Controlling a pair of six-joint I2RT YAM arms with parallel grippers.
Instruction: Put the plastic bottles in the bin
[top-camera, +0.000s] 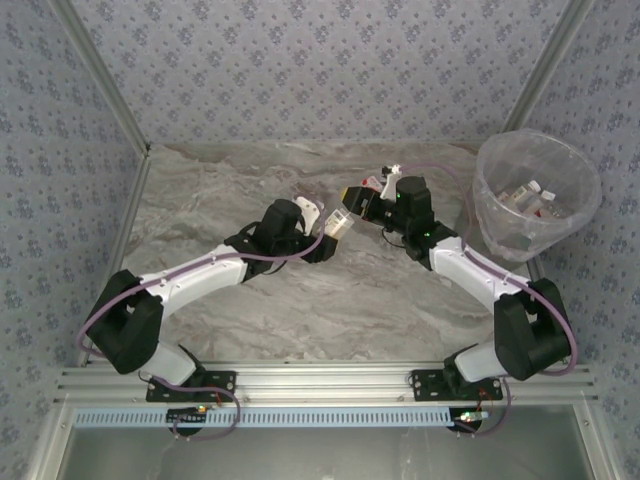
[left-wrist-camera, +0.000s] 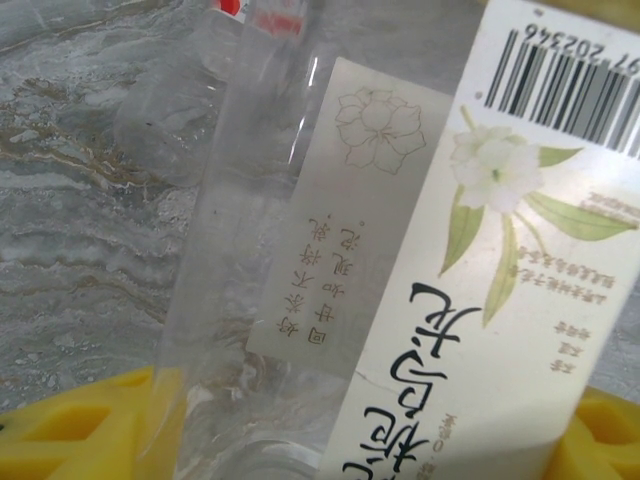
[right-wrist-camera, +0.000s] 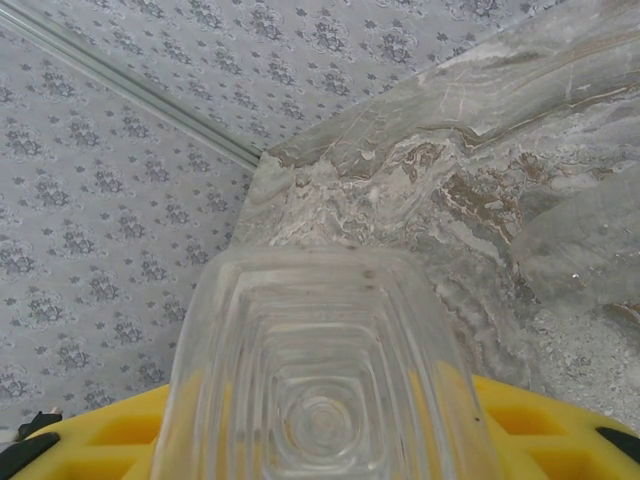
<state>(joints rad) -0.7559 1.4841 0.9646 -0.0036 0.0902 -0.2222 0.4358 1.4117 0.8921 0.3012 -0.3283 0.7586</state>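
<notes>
A clear plastic bottle (top-camera: 340, 222) is being pinched by the left hand (top-camera: 322, 238), with the yellow fingers (left-wrist-camera: 70, 430) being pressed against both of its sides. The bottle's square, ridged base (right-wrist-camera: 318, 400) is being clamped between the yellow fingers (right-wrist-camera: 90, 440) of the right hand (top-camera: 352, 200), so the bottle is being held by both hands over the middle of the counter (top-camera: 300, 310). On its white label (left-wrist-camera: 500, 330) a barcode (left-wrist-camera: 570, 85) is being shown with the digits "97 202346". Below it are a white flower (left-wrist-camera: 495, 165) with green leaves, an outlined blossom and East Asian script that cannot be read with certainty. Other bottles (top-camera: 525, 195) with white caps are being held in the bin (top-camera: 492, 215) at the counter's right edge, well apart from the hands.
</notes>
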